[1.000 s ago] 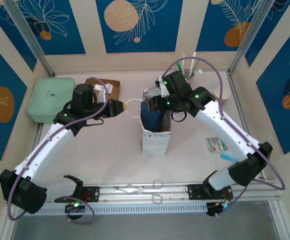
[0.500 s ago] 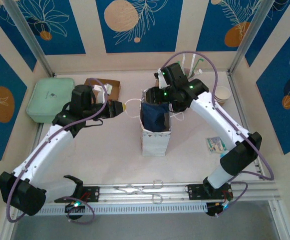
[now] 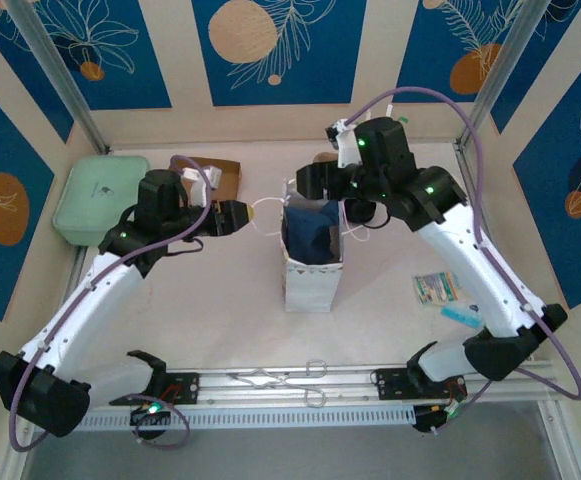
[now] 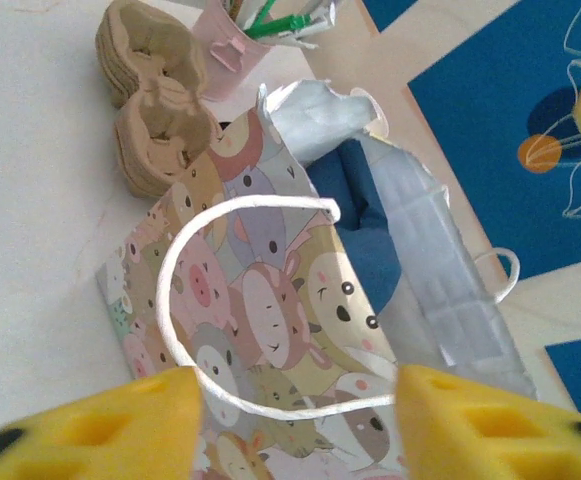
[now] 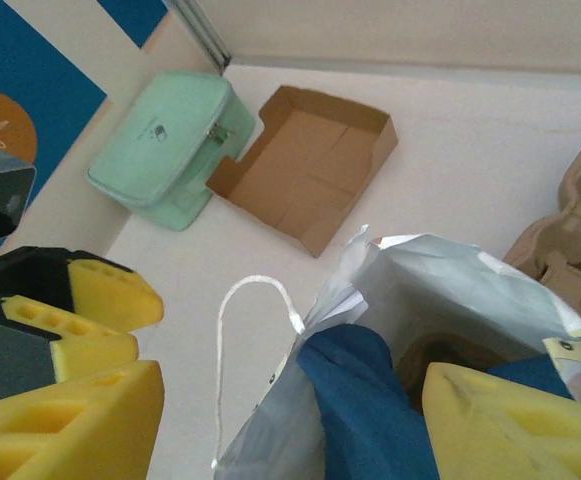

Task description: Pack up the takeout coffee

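cup: can't confirm. A brown shape point(image 5: 438, 358) sits low in the bag mouth in the right wrist view, tucked between blue cloth point(image 5: 360, 400) folds. My guess is that's the coffee cup. No black lid is readable.
cup location: if that's it, it's inside the bag point(image 3: 310, 285), mid-table between the two arms.
bag axis: upright, mouth open to the top; anything going in or out travels vertically.
cup vs right gripper: roughly straight below the right gripper point(image 5: 295, 375), toward its right finger and deeper in the bag.
right gripper: fingers apart, straddling the far rim of the bag, holding nothing.
nearer arm: the right, which is over the bag mouth in the top view point(image 3: 320, 190).
left gripper: point(image 4: 298, 385) fingers apart, sitting beside the bag's left face.
handle: the white loop point(image 4: 163, 295) hangs off that face; its lower run lies between the left fingers, not clamped.
next move (judgement): the cup looks to be in, so the right arm lifts straight up clear of the rim. The left is already lined up on the handle if the bag needs steadying.
risk: a sideways exit could snag the rim and tip the bag.
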### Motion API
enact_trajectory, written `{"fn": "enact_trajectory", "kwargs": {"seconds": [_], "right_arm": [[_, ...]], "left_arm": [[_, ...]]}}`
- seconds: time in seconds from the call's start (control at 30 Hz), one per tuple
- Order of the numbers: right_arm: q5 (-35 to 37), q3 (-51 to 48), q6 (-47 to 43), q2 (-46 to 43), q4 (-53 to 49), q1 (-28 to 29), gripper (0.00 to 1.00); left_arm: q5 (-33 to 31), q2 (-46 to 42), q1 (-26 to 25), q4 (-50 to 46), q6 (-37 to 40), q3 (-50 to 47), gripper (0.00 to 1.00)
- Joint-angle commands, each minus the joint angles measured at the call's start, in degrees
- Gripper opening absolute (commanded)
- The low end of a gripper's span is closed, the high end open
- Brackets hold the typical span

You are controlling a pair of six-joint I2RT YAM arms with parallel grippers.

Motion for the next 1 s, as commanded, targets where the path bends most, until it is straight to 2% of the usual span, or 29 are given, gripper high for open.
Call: {"fn": "enact_trajectory", "kwargs": {"seconds": [0.0,0.07,0.17,0.37,0.6,0.73,0.97], "right_arm": [[2.4,1.1,-1.4,-1.7,-1.6,-0.3,0.70],[3.8,1.0,-1.4,-2.3,-2.5,-0.8,0.71],[6.7,0.6,-1.3,-2.9,-4.5,-1.5,0.71],[10.6,-3.8,-1.3,-5.3,-7.1,-2.3,0.70],[10.3,-10.8,-1.1,-7.3,-8.2,-2.9,0.69],[9.2,-13.7,-0.4,-7.3,-8.2,-2.9,0.65],[6.4,-16.3,0.9,-5.8,-7.0,-3.2,0.48]], "left_arm": [[-1.2,-1.4,0.0,-1.6,2.0,2.8,0.65],[-1.7,-1.4,0.0,-2.2,2.4,3.2,0.73],[-2.4,-1.2,0.0,-4.0,3.2,3.8,0.78],[-1.8,-1.3,0.0,-4.1,2.4,1.6,0.82],[2.2,-0.6,-0.3,1.1,-1.6,-3.1,0.82],[3.1,0.4,-1.5,3.2,-2.6,-4.7,0.82],[4.5,3.0,-4.7,7.7,-5.0,-6.0,0.80]]}}
